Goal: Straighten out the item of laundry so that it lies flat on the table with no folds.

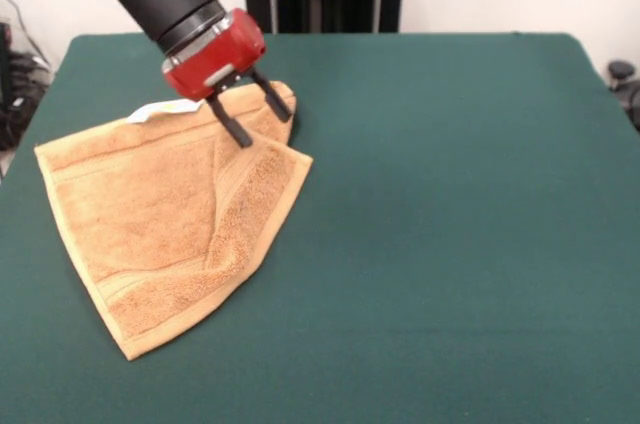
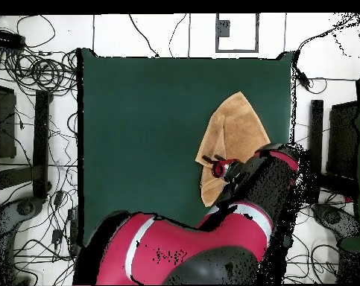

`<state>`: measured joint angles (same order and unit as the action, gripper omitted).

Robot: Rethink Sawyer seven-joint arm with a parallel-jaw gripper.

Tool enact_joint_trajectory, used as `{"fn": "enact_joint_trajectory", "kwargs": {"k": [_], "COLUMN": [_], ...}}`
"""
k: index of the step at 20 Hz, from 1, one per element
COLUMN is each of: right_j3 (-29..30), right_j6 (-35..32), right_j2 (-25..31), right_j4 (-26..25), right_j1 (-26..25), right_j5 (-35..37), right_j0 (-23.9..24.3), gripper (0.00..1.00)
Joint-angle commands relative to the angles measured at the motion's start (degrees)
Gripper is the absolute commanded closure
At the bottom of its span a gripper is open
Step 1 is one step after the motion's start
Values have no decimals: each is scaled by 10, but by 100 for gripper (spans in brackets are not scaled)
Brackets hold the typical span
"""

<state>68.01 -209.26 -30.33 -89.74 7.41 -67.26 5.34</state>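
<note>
Here, a golden-tan terry towel (image 1: pixel 165 234) lies on a dark green counter (image 1: pixel 450 224), toward its left side in the front view, its left corner close to the edge. The towel is not flat: its right part is folded over onto the rest, making a slanted flap with a raised ridge, and the far corner is bunched up. A small white tag (image 1: pixel 155 111) shows at the far edge. The red and black arm reaches down at a slant, and its hand (image 1: pixel 250 116) sits at that bunched far corner, its two dark fingers (image 1: pixel 236 127) spread apart, tips some way above the cloth.
</note>
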Motion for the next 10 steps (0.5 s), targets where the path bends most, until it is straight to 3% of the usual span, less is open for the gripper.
{"fn": "enact_joint_trajectory", "kwargs": {"k": [1,7,8,10], "right_j3": [-19,-14,-6,-4], "right_j6": [-171,-166,-111,-78], "right_j2": [105,97,90,83], "right_j4": [-17,-12,18,33], "right_j1": [-42,-39,-31,-30], "right_j5": [-33,-28,19,51], "right_j0": [-19,-25,-23,-21], "gripper": [0,0,0,0]}}
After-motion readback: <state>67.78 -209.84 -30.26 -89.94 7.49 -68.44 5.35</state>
